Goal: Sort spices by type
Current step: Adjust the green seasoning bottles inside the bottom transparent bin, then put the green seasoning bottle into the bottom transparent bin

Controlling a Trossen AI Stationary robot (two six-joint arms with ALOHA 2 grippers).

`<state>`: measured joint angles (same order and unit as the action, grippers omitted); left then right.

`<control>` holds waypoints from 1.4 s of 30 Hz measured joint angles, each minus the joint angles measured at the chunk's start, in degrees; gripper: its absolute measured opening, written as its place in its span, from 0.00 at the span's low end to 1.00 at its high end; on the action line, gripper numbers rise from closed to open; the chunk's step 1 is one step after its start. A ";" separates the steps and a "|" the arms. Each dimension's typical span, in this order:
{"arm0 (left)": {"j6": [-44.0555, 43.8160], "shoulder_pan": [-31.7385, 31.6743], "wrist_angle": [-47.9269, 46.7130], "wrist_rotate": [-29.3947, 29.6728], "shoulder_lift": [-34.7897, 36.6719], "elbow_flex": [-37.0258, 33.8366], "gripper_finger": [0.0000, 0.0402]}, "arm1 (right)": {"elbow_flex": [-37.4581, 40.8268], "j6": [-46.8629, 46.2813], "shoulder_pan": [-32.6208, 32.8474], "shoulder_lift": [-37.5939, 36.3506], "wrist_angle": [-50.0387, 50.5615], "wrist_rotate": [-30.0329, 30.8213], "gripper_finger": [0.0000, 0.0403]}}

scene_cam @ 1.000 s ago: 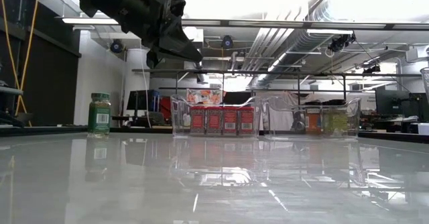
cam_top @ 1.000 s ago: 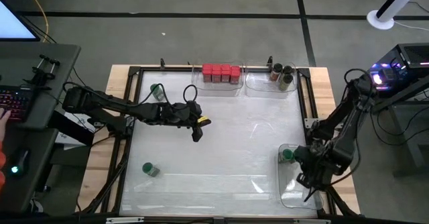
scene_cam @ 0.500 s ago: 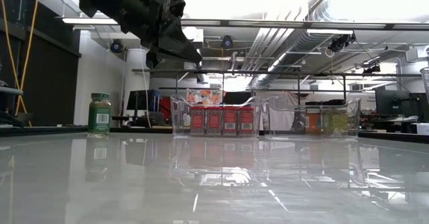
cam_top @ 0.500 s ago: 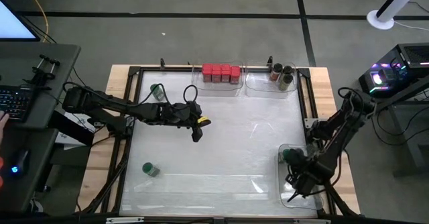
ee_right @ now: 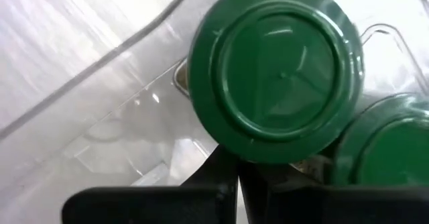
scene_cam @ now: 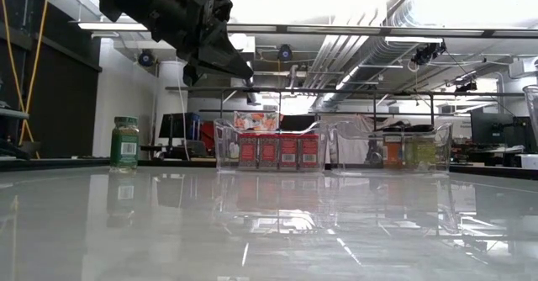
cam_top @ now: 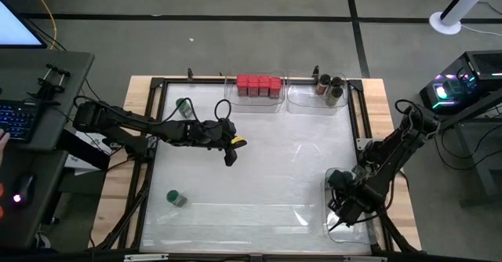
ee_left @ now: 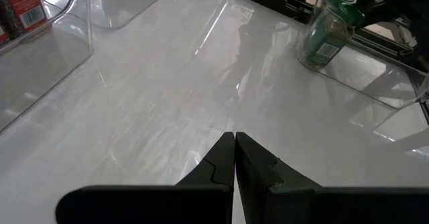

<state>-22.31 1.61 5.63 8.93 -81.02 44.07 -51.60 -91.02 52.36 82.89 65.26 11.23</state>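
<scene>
Several red-capped jars (cam_top: 259, 85) stand in a clear bin at the far edge. Beside them, dark-capped jars (cam_top: 330, 86) stand in a second bin. One green-capped jar (cam_top: 183, 105) stands at the far left, and another (cam_top: 176, 198) sits near the front left. My right gripper (cam_top: 339, 216) is shut and points down into the clear bin (cam_top: 346, 236) at the near right. Its tips (ee_right: 236, 165) are right beside a green-capped jar (ee_right: 278, 73), and a second green cap (ee_right: 392, 143) shows next to that one. My left gripper (cam_top: 230, 158) hangs shut above the table's middle. My right gripper's shut fingertips (ee_right: 228, 158) come from above, right at the rim of the green cap (ee_right: 255, 153) of the upright jar in the bin. The cap covers the very tips, so I cannot tell whether they touch the jar.
Bare tabletop (cam_top: 267, 176) lies between the far bins and the front edge. The near-right bin's wall (ee_right: 120, 49) stands close around my right gripper. A black frame (cam_top: 149, 136) runs along the table's edges.
My right gripper has gone down and toward the table's left, over the near-right bin and closer to the green-capped jar there, tipping more steeply downward. It has stayed shut.
</scene>
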 joint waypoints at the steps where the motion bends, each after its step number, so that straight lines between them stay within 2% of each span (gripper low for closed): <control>1: 0.00 0.00 -0.02 0.00 -0.02 0.00 0.00 | -0.38 -0.12 0.10 0.00 0.00 -0.11 0.00; 10: 0.30 0.00 -0.50 0.12 0.00 0.00 0.00 | -3.19 2.61 0.92 0.06 -9.07 2.61 0.00; 15: 3.90 -0.02 -0.28 0.37 -0.02 0.00 0.00 | -2.96 3.17 -1.98 0.78 -5.58 5.41 0.00; 20: 3.98 -0.02 -0.28 0.39 -0.02 0.00 0.00 | -2.96 5.49 -4.88 0.74 -3.07 6.77 0.00; 26: 3.96 -0.02 -0.31 0.42 0.00 0.00 0.00 | -3.13 9.45 -6.56 0.57 -3.41 6.06 0.00; 32: 3.80 -0.02 -0.52 0.08 0.23 0.00 0.00 | -7.01 14.26 -5.68 -0.45 -2.65 3.31 0.00; 36: 3.37 -0.63 -2.24 -7.00 3.37 0.00 0.00 | -11.97 16.99 -5.29 -1.36 2.05 4.08 0.00; 39: 2.45 -1.39 -4.54 -12.14 8.04 0.00 0.00 | -16.08 19.03 -6.31 -2.06 5.87 9.60 0.00; 42: -0.18 -1.57 -9.70 -14.79 13.82 0.03 0.01 | -19.89 21.21 -9.37 -2.18 8.19 17.13 0.00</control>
<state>-22.49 0.03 -4.07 -5.86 -67.20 44.11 -71.49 -69.81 42.99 80.71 73.45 28.36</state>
